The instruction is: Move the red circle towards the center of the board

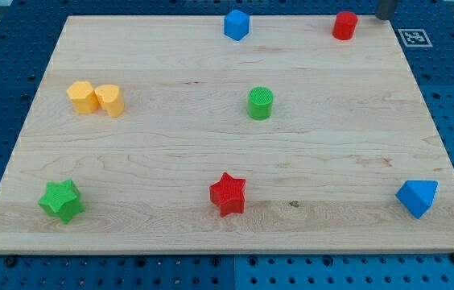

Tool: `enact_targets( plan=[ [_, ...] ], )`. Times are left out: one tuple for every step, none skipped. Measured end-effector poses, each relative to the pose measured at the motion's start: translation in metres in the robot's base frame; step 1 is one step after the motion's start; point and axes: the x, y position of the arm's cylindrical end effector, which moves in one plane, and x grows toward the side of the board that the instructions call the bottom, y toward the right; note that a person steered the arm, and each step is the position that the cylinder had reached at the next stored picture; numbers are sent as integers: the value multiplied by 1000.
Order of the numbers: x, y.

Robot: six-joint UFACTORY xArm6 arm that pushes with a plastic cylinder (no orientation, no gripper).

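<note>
— Looking for my tip (388, 18) first: only a dark stub of the rod shows at the view's top edge, just off the board's (171, 161) top right corner, so that point is my best guess at its end. Can you see more of it?

— No, the frame cuts it off. It has no jaws to open or close and it holds nothing; it sits apart from every block

— Nearest to it is the red circle (344, 25), just to the view's left of the rod, near the board's top edge. Not touching, as far as I can tell

— So which step is this?

— The approach, I judge. The circle is well away from the middle, so the push itself is not yet done

— And the next move?

— The centre lies down and to the view's left of the circle. My tip already stands on roughly the far side, up and to the right, so it should meet the circle there and drive it diagonally

— Anything in the path?

— The green circle (260, 103) sits near the middle, right about on that line; stop short of it or it gets shoved. The blue block (236, 24) at the top is near but off the line

— The rest?

— Well apart: two yellow blocks (96, 97) touching at the left, green star (61, 200), red star (228, 194), blue wedge (417, 197) along the bottom
</note>
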Motion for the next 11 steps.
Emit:
enact_targets(
  plan=[
    [0, -13],
    [0, -45],
    [8, -49],
    [20, -55],
    [20, -66],
    [10, -67],
    [7, -67],
    [10, -67],
    [24, -80],
    [51, -103],
    [79, -123]
  ],
)
